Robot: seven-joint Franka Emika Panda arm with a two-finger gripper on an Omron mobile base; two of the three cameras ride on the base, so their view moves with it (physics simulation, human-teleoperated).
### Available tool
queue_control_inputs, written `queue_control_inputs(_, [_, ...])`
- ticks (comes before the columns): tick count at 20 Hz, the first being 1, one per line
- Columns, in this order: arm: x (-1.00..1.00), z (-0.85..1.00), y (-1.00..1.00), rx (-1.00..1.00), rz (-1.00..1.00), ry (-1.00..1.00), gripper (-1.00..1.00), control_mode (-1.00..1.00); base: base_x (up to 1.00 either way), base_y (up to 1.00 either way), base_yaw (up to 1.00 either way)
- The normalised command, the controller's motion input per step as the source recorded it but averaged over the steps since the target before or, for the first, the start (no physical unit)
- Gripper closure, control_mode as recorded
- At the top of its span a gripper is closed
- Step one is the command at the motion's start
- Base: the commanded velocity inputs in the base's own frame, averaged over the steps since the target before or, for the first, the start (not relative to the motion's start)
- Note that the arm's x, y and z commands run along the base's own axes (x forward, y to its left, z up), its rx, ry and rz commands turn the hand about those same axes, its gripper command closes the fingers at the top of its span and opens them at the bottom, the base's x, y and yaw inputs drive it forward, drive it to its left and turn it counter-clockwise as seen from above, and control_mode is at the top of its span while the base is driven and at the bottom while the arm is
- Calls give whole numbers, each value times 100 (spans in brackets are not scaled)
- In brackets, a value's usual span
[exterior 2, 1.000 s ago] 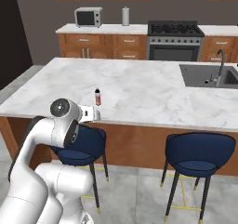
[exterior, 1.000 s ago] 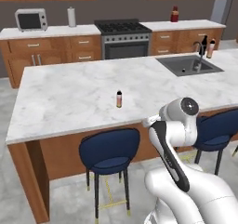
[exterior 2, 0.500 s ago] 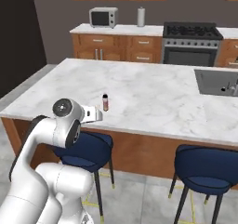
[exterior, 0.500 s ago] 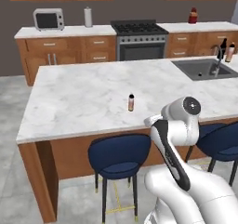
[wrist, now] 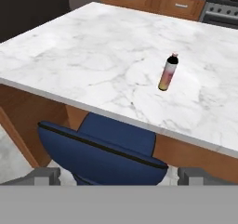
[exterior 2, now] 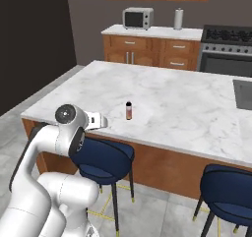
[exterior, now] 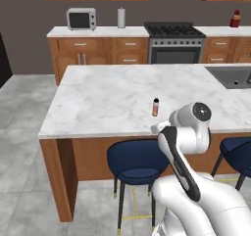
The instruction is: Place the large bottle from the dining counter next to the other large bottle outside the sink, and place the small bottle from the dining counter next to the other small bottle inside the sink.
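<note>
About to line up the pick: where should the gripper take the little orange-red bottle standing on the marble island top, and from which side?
Grip the little orange-red bottle around its straight mid-body, below the narrower dark cap. It stands upright and alone on the white marble island top, so come in level from the stool side edge, jaws either side. The open gripper already faces it.

Small bottle (exterior: 156, 106) upright on the dining counter (exterior: 108, 95), stool (exterior: 135, 160) below its near edge.

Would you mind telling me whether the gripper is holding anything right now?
Nothing is held: the gripper is open, and the small bottle stands apart on the dining counter.
</note>
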Motion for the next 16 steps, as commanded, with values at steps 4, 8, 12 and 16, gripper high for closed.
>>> queue_control_inputs(4, [0, 0, 0, 0, 0, 0, -100, 100, 24, -6, 0])
queue_control_inputs(8, [0, 0, 0, 0, 0, 0, -100, 100, 24, -16, -3])
queue_control_inputs(12, [0, 0, 0, 0, 0, 0, -100, 100, 32, -22, -7])
queue_control_inputs(16, [0, 0, 0, 0, 0, 0, -100, 100, 40, -24, -6])
